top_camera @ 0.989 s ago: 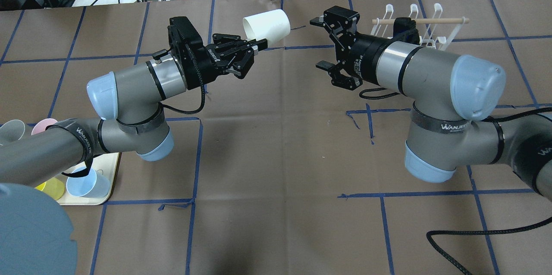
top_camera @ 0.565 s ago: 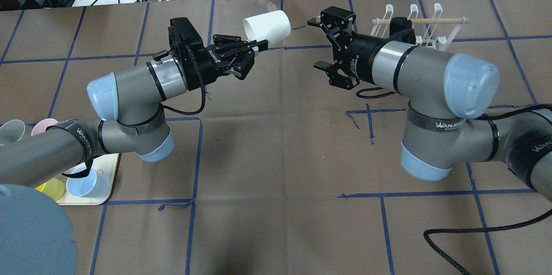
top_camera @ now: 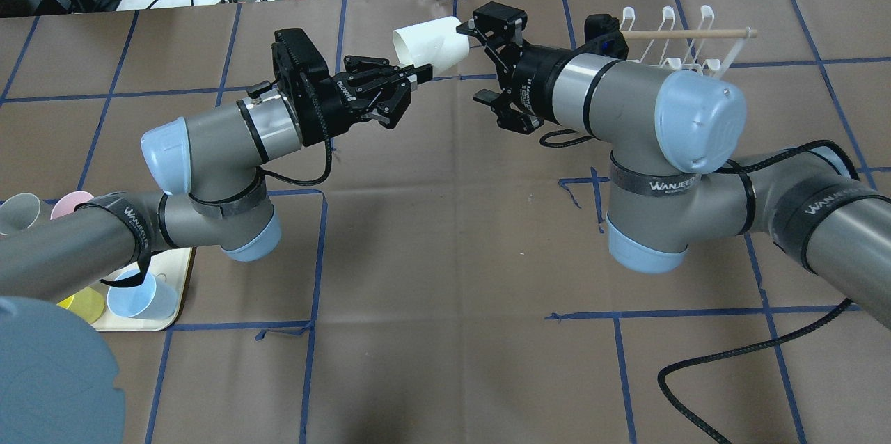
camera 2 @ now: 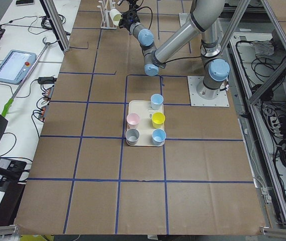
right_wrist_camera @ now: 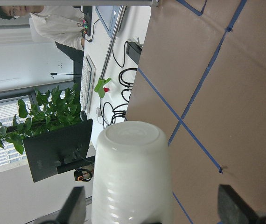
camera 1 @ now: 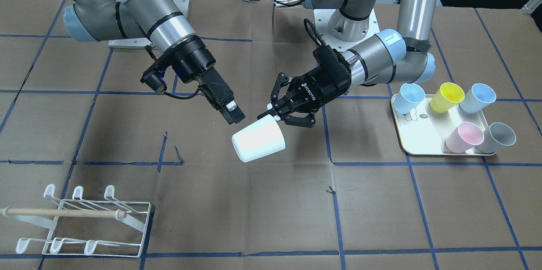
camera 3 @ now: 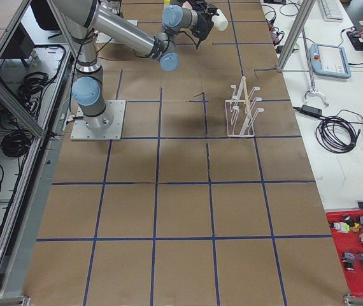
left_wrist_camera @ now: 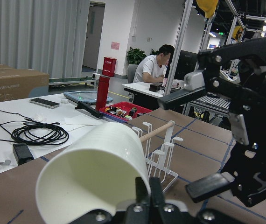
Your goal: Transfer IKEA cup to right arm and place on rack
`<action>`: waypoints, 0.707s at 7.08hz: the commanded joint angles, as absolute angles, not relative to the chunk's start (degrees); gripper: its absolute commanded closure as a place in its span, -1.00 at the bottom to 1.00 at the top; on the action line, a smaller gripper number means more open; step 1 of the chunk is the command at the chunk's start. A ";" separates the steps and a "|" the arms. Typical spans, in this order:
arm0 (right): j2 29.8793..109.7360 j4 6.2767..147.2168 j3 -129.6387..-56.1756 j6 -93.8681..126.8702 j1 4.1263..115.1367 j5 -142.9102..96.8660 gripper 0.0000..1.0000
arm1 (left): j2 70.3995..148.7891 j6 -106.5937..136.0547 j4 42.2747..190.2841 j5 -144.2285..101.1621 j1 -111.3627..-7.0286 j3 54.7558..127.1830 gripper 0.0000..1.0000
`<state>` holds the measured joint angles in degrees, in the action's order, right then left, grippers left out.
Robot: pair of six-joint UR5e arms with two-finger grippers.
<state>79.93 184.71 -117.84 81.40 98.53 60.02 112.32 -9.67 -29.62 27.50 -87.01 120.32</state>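
My left gripper (top_camera: pixel 422 71), the ROBOTIQ one, is shut on the rim of a white cup (top_camera: pixel 430 46) and holds it on its side above the table, closed base toward the right arm. My right gripper (top_camera: pixel 477 61) is open just right of the cup, its fingers level with the base and not touching it. In the front view the cup (camera 1: pixel 258 139) hangs between the left gripper (camera 1: pixel 272 115) and the right gripper (camera 1: pixel 234 117). The right wrist view shows the cup (right_wrist_camera: pixel 133 172) between the spread fingers. The rack (top_camera: pixel 686 40) stands at the far right, with no cup on it.
A cream tray (camera 1: pixel 423 145) with several coloured cups sits on the robot's left side. The rack (camera 1: pixel 80 219) lies near the table edge in the front view. A black cable (top_camera: pixel 731 374) trails from the right arm.
My right arm has swung left toward the cup, bringing its open gripper from near the rack up to the cup's base. My left gripper and the cup have stayed still.
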 commanded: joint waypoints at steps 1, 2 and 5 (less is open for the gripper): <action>77.97 184.66 -115.59 81.56 98.88 60.21 -0.97 | 112.32 -9.67 -29.62 27.51 -87.10 120.32 0.93; 76.91 184.57 -114.62 81.56 98.88 60.12 -0.97 | 112.32 -9.49 -29.62 27.51 -87.10 120.32 0.93; 74.54 184.57 -112.42 81.56 99.93 60.03 -0.97 | 112.24 -9.32 -29.62 27.51 -87.10 120.32 0.92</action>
<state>75.56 184.58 -113.43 81.56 99.42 60.04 112.31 -9.38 -29.62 27.51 -87.10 120.32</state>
